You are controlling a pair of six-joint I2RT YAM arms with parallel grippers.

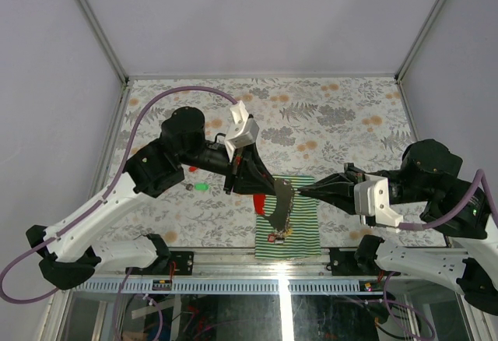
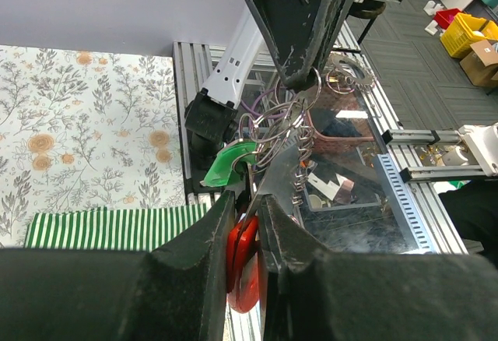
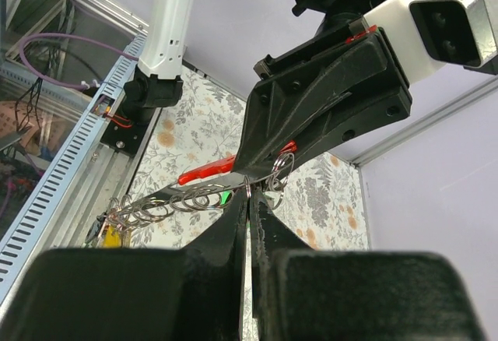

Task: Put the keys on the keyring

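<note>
Left gripper point(image 2: 244, 232) is clamped on the red clip point(image 2: 243, 275) of the keyring point(image 1: 282, 205). Right gripper point(image 3: 249, 201) pinches one of its wire loops, raised over the striped cloth point(image 1: 307, 232). A green-tagged key point(image 1: 202, 187) lies on the table point(image 1: 350, 123), left; I judge threading incomplete.

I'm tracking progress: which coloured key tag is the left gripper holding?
The red tag, pinched in the left gripper; the green tag beside it sits outside the grip.
</note>
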